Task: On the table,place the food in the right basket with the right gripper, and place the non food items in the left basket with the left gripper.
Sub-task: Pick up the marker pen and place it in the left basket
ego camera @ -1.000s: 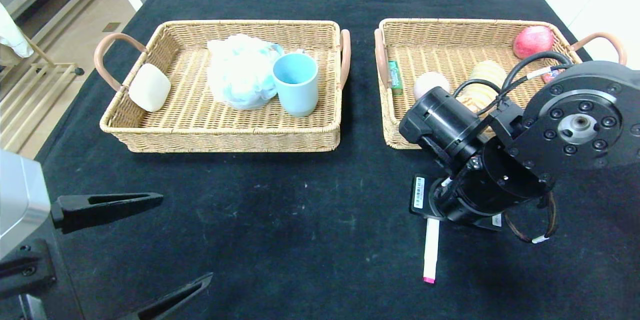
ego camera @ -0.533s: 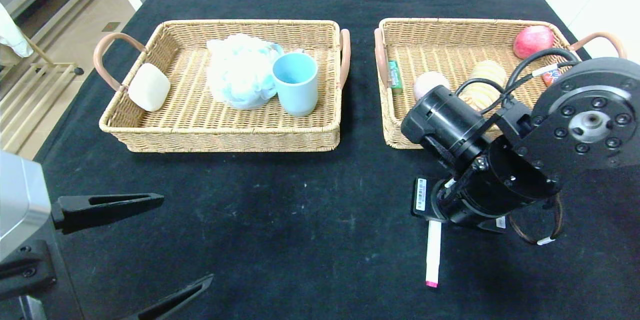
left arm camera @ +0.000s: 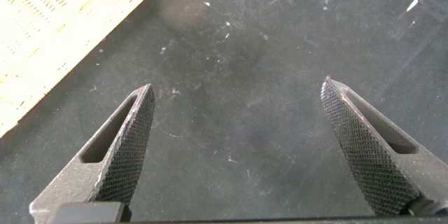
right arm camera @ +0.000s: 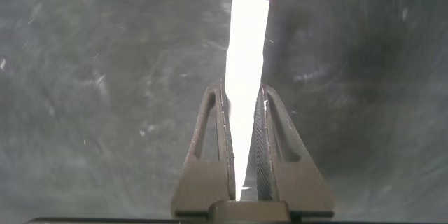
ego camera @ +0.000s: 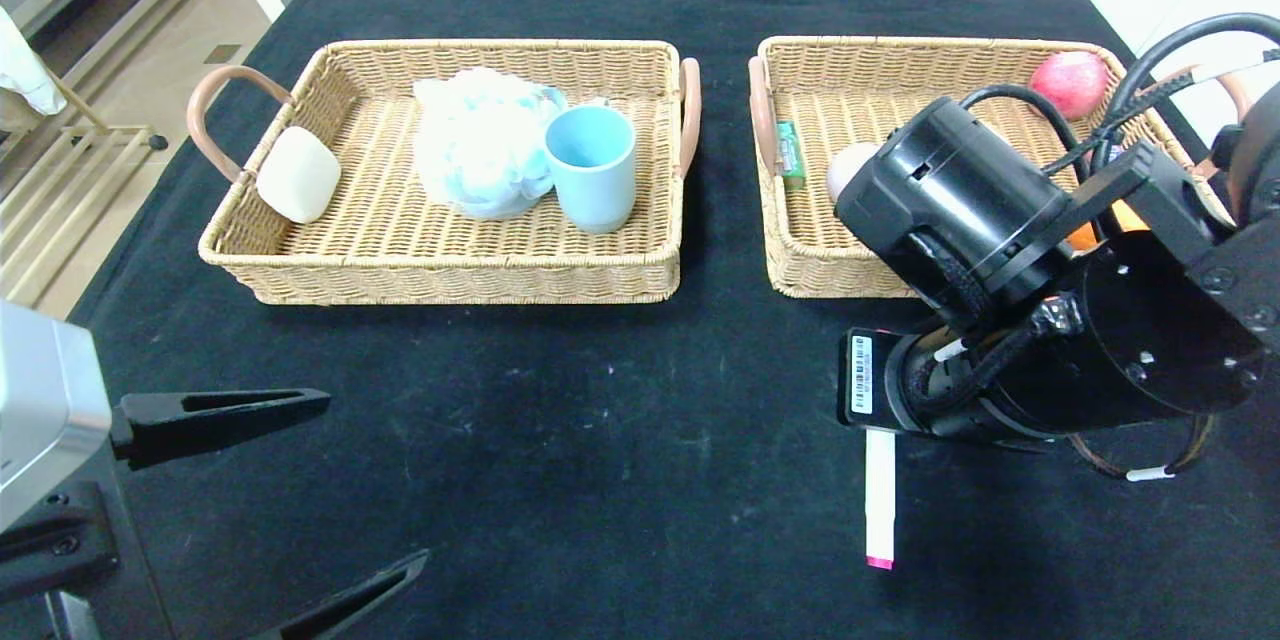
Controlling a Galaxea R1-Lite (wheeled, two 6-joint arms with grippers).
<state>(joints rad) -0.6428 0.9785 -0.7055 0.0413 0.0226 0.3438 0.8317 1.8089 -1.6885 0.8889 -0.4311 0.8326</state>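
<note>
A white marker with a pink cap (ego camera: 880, 495) is clamped between the fingers of my right gripper (right arm camera: 243, 87), which is shut on it; the marker (right arm camera: 246, 49) sticks out past the fingertips over the black table, in front of the right basket (ego camera: 900, 50). In the head view the right wrist hides the fingers. My left gripper (ego camera: 376, 478) is open and empty at the near left, over bare table (left arm camera: 236, 84). The left basket (ego camera: 450, 275) holds a white soap (ego camera: 298, 174), a pale blue bath puff (ego camera: 480, 140) and a blue cup (ego camera: 592, 165).
The right basket holds a red apple (ego camera: 1068, 82), a green tube (ego camera: 790, 155) and a pale round item (ego camera: 850, 165); the right arm hides more of it. A corner of the left basket (left arm camera: 56, 35) shows in the left wrist view.
My right arm has moved to the right and come up closer to the head camera, carrying the marker slightly right with it. The left arm has not moved.
</note>
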